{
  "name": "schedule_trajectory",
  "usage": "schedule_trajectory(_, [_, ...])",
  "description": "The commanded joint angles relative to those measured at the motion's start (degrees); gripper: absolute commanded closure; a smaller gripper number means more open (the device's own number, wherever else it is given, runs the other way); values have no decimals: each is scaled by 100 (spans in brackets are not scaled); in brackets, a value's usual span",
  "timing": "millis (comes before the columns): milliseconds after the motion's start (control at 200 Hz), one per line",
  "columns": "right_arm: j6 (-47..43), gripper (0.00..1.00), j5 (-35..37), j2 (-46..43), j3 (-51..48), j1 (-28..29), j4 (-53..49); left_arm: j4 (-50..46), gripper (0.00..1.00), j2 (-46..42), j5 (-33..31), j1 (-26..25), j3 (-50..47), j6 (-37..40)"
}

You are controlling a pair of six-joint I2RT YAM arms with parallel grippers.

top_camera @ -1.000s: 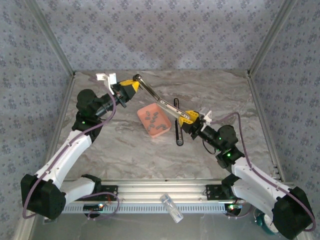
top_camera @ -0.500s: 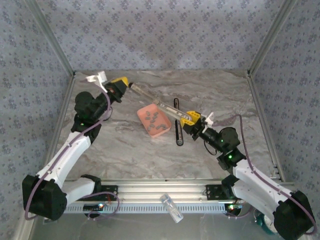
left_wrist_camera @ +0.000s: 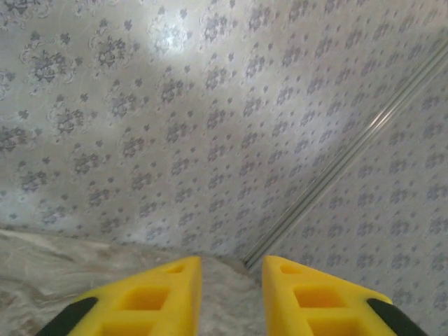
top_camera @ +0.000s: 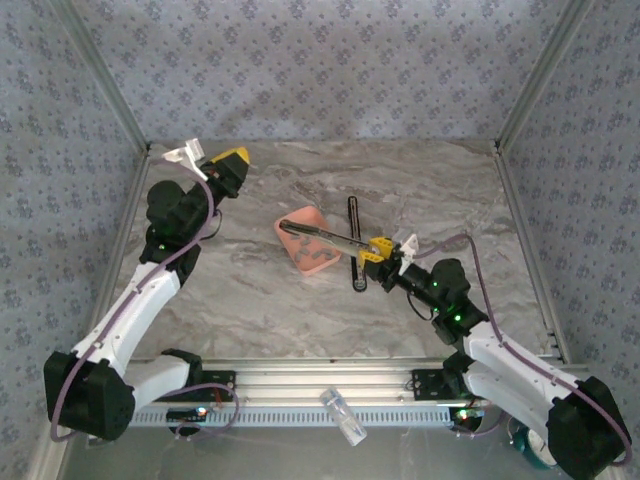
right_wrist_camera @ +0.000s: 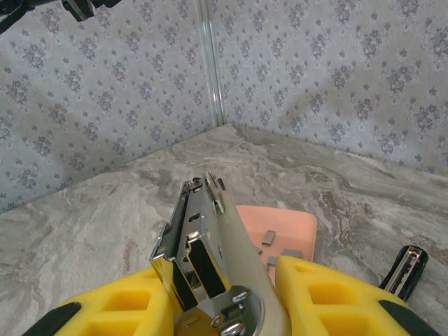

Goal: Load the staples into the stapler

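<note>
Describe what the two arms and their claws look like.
The left arm and right arm have white shells between black joints, small green lights, and a mauve cable looping along each. The left claw and right claw each have two yellow wedge fingers with hollow pockets and black patches at the base.

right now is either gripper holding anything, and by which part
The right gripper holds the stapler by its hinge end, the metal arm pointing away from it. The left gripper is open and holds nothing.
</note>
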Motion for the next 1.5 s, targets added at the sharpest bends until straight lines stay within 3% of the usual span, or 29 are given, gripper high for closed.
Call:
schedule_trajectory(0, [-58,100,81,-169,404,-28,384,-596,61,-152,185,-71,230,389])
schedule_trajectory(205, [90,100,1100,-182,752,-40,-333,-1665,46,-153,89,-202,374,316])
schedule_trajectory(330, [214,100,1766,-174,963,-143,-847,-1945,44,-152,27,-275,310,396])
schedule_trajectory(795, [784,100,3974,489,1229,-703,-1022,-1915,44,-17,-84,-478,-12,509])
schedule_trajectory(1109, [822,100,4125,1064,1061,-745,-342,-1813,44,126,-122,-504,-140,460])
schedule_trajectory(1494, [988,100,4246,1007,575,-550,-111,-1734,44,307,-182,-592,-288,128])
